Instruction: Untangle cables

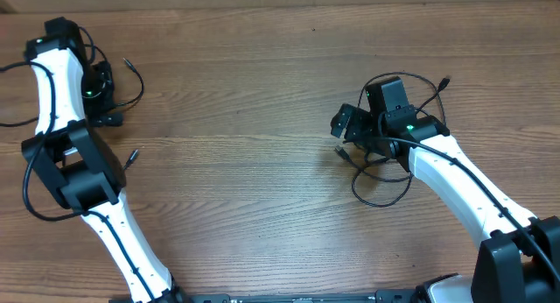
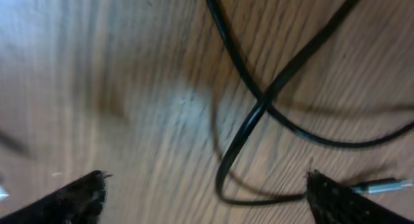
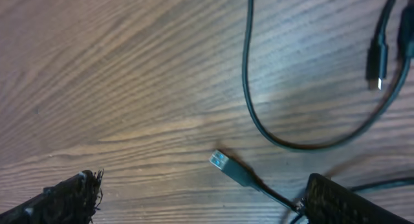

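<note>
Thin black cables lie in two groups on the wooden table. Beside my left gripper (image 1: 105,106) one cable (image 1: 138,88) loops at the far left. In the left wrist view two cable strands cross (image 2: 262,101), a bend lies between the wide-apart jaws of my left gripper (image 2: 207,188), and a silver-tipped plug (image 2: 381,184) rests by the right finger. At centre right, other cables (image 1: 385,203) curl around my right gripper (image 1: 343,137). The right gripper (image 3: 200,188) stands open over a silver-tipped plug (image 3: 223,162); its cord runs to the right fingertip (image 3: 323,195). Neither gripper holds anything.
Another black plug (image 3: 377,62) and a curved cable (image 3: 259,114) lie beyond the right gripper. Thicker black wires run along both white arms (image 1: 114,224). The bare wooden table (image 1: 245,119) stretches between the two groups.
</note>
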`<state>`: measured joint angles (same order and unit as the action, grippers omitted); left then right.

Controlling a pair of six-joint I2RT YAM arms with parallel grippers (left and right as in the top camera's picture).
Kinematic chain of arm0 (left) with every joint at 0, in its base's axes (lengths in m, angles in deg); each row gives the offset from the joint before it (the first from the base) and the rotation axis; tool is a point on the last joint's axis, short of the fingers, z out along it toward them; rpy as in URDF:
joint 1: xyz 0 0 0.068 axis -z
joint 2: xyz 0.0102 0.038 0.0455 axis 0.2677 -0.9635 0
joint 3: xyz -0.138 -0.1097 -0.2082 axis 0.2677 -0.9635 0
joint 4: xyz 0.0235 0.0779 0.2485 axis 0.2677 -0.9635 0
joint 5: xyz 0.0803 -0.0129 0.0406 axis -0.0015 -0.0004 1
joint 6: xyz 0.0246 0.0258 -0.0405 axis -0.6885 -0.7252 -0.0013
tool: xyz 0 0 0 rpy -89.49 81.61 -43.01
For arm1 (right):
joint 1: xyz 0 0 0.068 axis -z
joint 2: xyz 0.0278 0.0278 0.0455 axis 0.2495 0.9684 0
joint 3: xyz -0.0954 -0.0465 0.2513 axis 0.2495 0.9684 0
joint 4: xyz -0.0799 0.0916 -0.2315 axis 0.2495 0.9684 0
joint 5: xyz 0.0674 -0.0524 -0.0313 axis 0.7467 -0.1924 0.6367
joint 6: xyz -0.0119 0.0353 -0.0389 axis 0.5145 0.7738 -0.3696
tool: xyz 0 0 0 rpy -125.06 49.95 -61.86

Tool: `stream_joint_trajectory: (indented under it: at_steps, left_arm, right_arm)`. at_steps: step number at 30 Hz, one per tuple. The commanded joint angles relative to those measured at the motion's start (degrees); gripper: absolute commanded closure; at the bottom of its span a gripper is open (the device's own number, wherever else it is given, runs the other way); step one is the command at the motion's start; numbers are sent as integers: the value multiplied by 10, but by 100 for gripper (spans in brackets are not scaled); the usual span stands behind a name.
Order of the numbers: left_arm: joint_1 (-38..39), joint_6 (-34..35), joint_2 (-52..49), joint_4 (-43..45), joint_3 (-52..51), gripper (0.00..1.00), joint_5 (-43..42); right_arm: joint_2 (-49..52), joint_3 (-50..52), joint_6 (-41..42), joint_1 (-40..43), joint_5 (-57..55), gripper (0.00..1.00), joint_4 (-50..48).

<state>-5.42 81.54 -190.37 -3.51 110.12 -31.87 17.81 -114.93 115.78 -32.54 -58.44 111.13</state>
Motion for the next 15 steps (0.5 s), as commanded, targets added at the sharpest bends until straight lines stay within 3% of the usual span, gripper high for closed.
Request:
stream_joint_trajectory:
  at_steps: [1,8,15]
  left_arm:
    - [7,72,-28,18,0,8,1]
    - [7,78,-54,63,0,10,2]
    - [9,-42,-51,47,44,0,-5]
  right_arm:
    - [2,5,-5,-1,-5,0,0]
    - [2,20,-5,-1,-5,0,4]
    - [2,48,-5,-1,-5,0,-26]
